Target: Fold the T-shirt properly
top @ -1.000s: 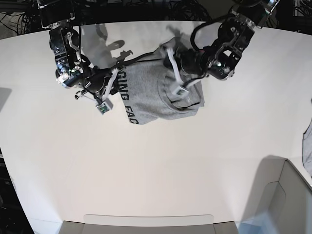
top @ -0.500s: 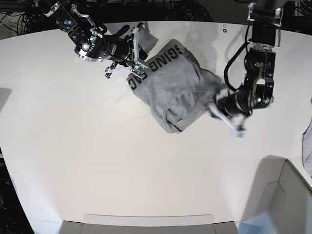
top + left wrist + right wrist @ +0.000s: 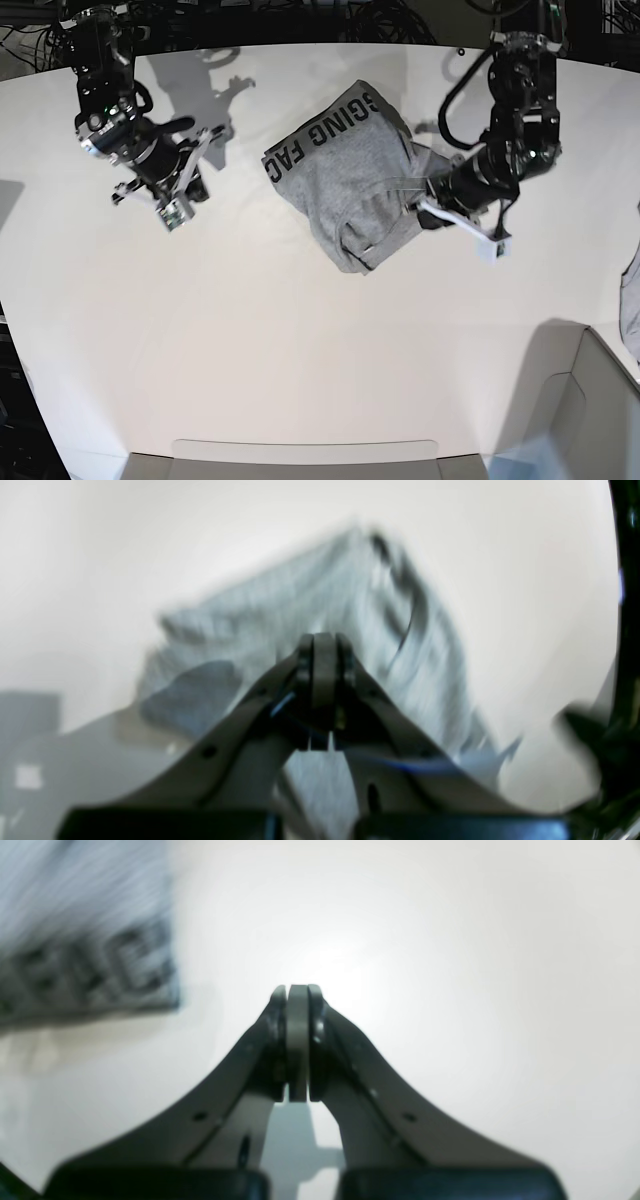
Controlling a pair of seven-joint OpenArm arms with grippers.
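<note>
A lettered grey garment (image 3: 350, 170) lies rumpled, left gripper (image 3: 324, 642) clenched over it, right gripper (image 3: 298, 992) clenched nearby

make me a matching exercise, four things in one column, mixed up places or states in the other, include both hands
1. left hand
2. right hand
3. bunched garment
4. folds of cloth

A. at the base view's right edge
B. shut, on the base view's left, off the garment
C. dark lettering near one edge
D. shut, over the garment

Pairs: 1-D, 2-B, 3-C, 4-A
</note>
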